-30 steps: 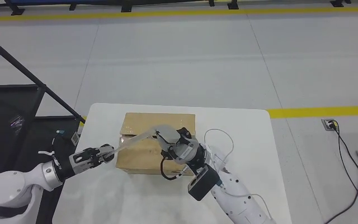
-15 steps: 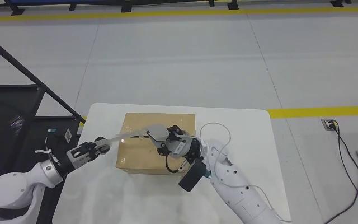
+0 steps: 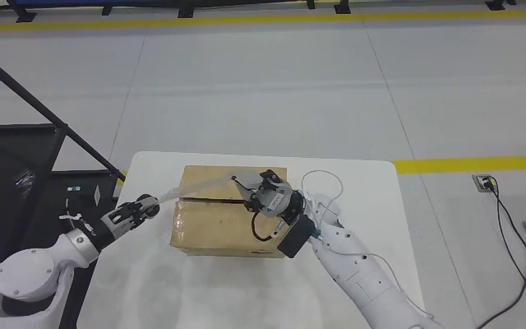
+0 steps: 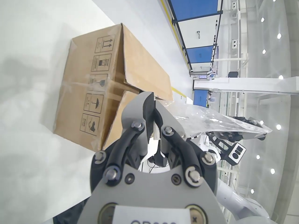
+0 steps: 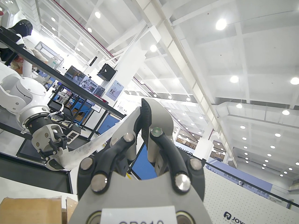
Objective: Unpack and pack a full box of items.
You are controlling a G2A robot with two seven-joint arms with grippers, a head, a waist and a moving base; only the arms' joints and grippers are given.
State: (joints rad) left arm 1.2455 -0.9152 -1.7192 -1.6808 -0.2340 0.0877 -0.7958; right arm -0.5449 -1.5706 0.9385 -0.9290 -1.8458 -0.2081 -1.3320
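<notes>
Box (image 3: 223, 229), tape strip (image 3: 194, 187) pinched by left hand (image 4: 153, 112), right hand (image 5: 143, 115)

Top view: looking down from above the arms, taking in the whole counter (image 3: 362, 185) and cardboard box (image 3: 218, 229).
Left wrist view: sitting close behind the left jaws, facing along the counter toward the box.
Right wrist view: sitting close behind the right jaws, tilting up at the ceiling (image 5: 210, 47).
Shared: all three are catching the clear film (image 4: 210, 117); each wrist view is showing the other jaws.
</notes>
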